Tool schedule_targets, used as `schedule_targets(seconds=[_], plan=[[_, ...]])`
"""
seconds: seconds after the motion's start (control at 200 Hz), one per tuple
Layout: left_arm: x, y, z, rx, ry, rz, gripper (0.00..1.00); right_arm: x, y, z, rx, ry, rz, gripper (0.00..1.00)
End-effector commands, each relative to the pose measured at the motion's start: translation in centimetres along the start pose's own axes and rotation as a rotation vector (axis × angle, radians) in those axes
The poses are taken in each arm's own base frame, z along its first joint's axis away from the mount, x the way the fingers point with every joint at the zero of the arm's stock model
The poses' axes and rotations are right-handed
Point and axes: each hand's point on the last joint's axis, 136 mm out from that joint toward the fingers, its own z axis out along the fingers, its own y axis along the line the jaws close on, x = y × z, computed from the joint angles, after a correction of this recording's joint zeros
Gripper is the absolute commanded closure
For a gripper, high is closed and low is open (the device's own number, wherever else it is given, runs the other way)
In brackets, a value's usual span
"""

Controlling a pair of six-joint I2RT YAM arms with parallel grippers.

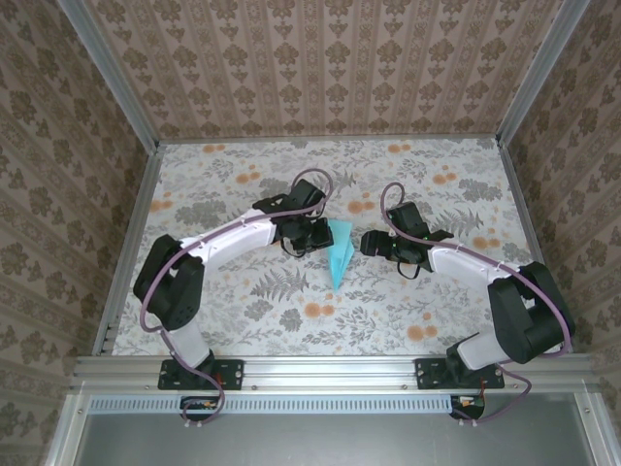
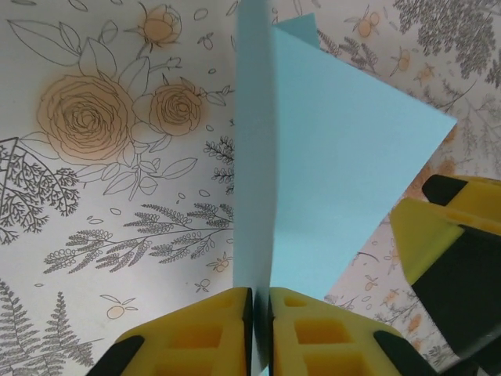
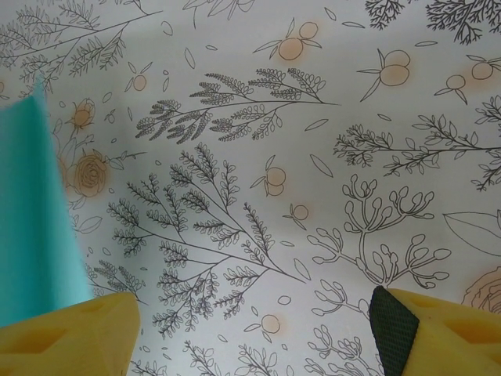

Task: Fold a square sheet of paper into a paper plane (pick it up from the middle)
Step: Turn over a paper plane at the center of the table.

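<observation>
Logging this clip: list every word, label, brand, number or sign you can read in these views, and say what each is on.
No readable text in any view.
The folded turquoise paper, pinched in the left gripper: plain, no print.
The tablecloth: flower and fern drawings, no words.
The wallpaper: repeating ornament, no words.
The arm bases: too small to tell whether they carry any marking.

The paper (image 2: 329, 157) is thin, smooth and matt. The worktop (image 1: 243, 320) wears a flat printed floral covering (faintly sheeny). The left gripper (image 2: 261, 305) looks like matt yellow plastic; the rail (image 1: 330, 367) is ribbed metal.
</observation>
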Motion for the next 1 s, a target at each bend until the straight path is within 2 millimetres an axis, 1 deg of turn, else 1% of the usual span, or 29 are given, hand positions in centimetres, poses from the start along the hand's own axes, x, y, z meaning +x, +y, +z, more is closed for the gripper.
schedule_targets(seconds=[0.0,0.05,0.14,0.21,0.29,0.33,0.44,0.58,0.655,0.69,0.77,0.85,0.995], plan=[[0.8,1.2,1.7,0.001,0.045,0.016,0.81,-0.1,0.1,0.2,-0.012,-0.003,0.013,0.2],[0.9,2.0,2.1,-0.014,0.055,0.003,0.79,0.0,0.0,0.3,-0.011,-0.001,0.013,0.2],[1.1,2.9,2.5,-0.026,0.063,-0.003,0.76,0.1,0.0,0.4,-0.012,0.004,0.014,0.2],[1.1,3.1,2.6,-0.032,0.063,0.007,0.7,0.1,0.1,0.5,-0.015,0.005,0.013,0.2],[1.0,3.3,2.5,-0.038,0.059,0.024,0.6,0.1,0.0,0.5,-0.014,0.006,0.016,0.2],[1.0,3.1,2.5,-0.029,0.058,0.037,0.56,0.1,0.1,0.6,-0.014,0.006,0.015,0.2],[0.8,2.0,2.1,0.009,0.042,0.072,0.5,0.2,0.1,0.6,-0.015,0.01,0.014,0.2],[0.3,0.4,1.2,0.057,0.009,0.123,0.44,0.1,0.1,0.6,-0.015,0.01,0.016,0.2],[0.5,-0.2,1.2,0.06,0.012,0.155,0.4,0.1,0.0,0.7,-0.014,0.01,0.018,0.2],[0.6,-0.5,1.4,0.055,0.016,0.169,0.4,0.2,0.0,0.6,-0.014,0.011,0.017,0.2],[1.0,-0.2,2.0,0.012,0.047,0.182,0.41,0.2,0.0,0.6,-0.012,0.011,0.016,0.2],[1.2,0.4,2.8,-0.028,0.07,0.182,0.46,0.1,0.0,0.6,-0.011,0.01,0.019,0.2],[1.3,1.1,3.5,-0.067,0.088,0.169,0.58,0.1,-0.1,0.6,-0.008,0.008,0.019,0.2]])
